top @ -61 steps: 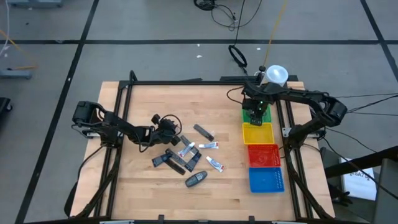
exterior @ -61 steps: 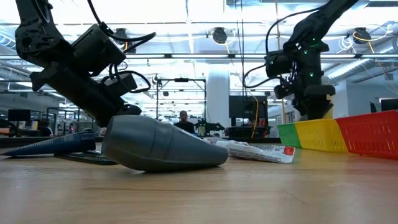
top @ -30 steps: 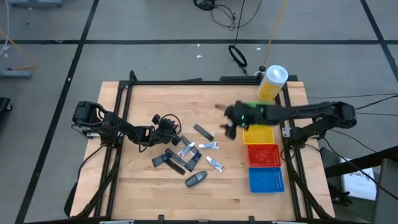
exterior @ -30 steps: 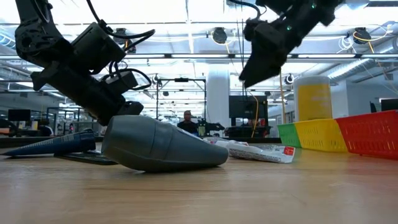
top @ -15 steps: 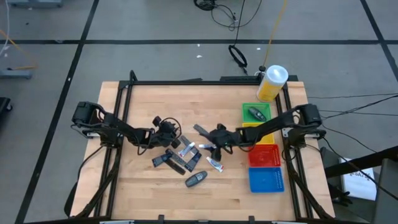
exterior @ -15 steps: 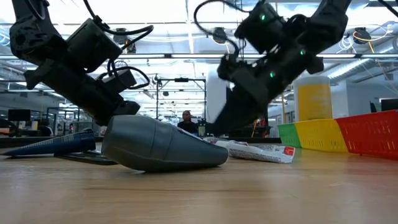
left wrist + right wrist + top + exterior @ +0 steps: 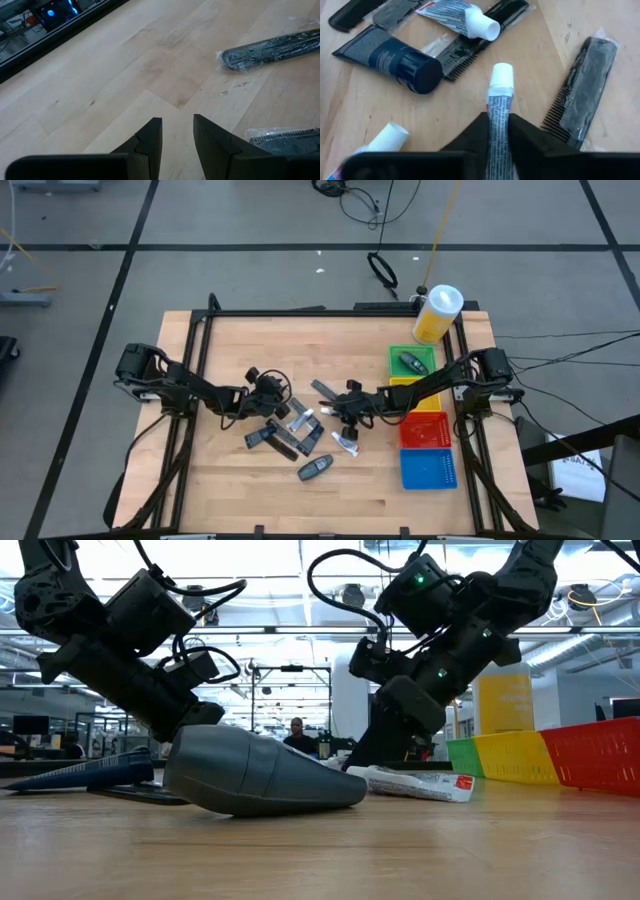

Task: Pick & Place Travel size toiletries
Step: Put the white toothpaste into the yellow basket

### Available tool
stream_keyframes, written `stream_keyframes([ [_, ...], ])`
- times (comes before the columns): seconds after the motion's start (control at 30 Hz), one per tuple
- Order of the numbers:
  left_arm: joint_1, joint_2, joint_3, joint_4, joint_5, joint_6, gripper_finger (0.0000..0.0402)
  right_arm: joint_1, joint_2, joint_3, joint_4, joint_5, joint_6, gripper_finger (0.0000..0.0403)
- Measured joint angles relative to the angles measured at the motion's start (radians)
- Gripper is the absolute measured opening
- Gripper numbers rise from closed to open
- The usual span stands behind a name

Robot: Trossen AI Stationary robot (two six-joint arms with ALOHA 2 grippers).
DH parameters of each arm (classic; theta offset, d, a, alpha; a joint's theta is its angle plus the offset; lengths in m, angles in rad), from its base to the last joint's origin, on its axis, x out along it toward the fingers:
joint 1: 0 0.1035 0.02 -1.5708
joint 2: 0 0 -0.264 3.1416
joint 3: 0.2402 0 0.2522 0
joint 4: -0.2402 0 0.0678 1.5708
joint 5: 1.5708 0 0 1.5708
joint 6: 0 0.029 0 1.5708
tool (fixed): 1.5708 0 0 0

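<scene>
Several travel toiletries lie in a pile at the table's middle (image 7: 300,435): wrapped black combs (image 7: 585,90), a dark blue tube with a black cap (image 7: 385,57), white-capped tubes (image 7: 457,12) and a grey oblong piece (image 7: 260,775). My right gripper (image 7: 345,416) is down at the pile's right side, shut on a white-capped silver tube (image 7: 499,100). My left gripper (image 7: 275,398) hangs open and empty at the pile's left, over bare wood (image 7: 177,122), with a wrapped comb (image 7: 270,47) ahead of it. One dark piece lies in the green tray (image 7: 411,362). My right gripper pinches the silver tube's body (image 7: 498,112), behind its white cap (image 7: 501,75), between its two fingers, one on each side. The fingers slant down from the table's right side. The tube lies flat on the table, cap pointing away from the gripper.
A row of trays stands at the right: green (image 7: 393,360), yellow (image 7: 412,393), red (image 7: 425,430), blue (image 7: 428,468). A big yellow white-capped bottle (image 7: 437,313) stands behind them. Bare wood lies along the near and far edges.
My right gripper has gone from near the green tray toward the table's left and near edge and down onto the pile, coming to rest around the silver tube. The dark piece stays in the green tray.
</scene>
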Motion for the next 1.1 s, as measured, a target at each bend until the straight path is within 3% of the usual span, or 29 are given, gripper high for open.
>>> stream_keyframes([
  [0.1,0.000,0.000,0.000,-0.001,0.000,0.000,0.0111,0.000,-0.041,0.000,-0.067,-0.047,-0.019,0.0013],
  [0.2,0.000,0.000,0.000,-0.006,0.001,0.000,0.0111,0.001,-0.137,0.017,-0.225,-0.050,-0.021,0.0014],
  [0.5,-0.002,0.000,0.000,-0.023,0.001,-0.010,0.0111,-0.060,-0.573,0.079,-1.151,-0.047,0.072,0.0012],
  [0.6,-0.002,0.000,0.000,-0.023,0.001,-0.013,0.0111,-0.109,-0.652,0.062,-1.353,-0.043,0.059,0.0013],
  [0.83,-0.002,0.000,0.000,-0.022,-0.004,-0.013,0.0111,-0.202,-0.649,-0.101,-1.198,-0.084,-0.132,0.0032],
  [1.1,-0.002,0.000,0.000,-0.022,-0.012,-0.017,0.0111,-0.240,-0.549,-0.097,-1.164,-0.073,-0.207,0.0059],
])
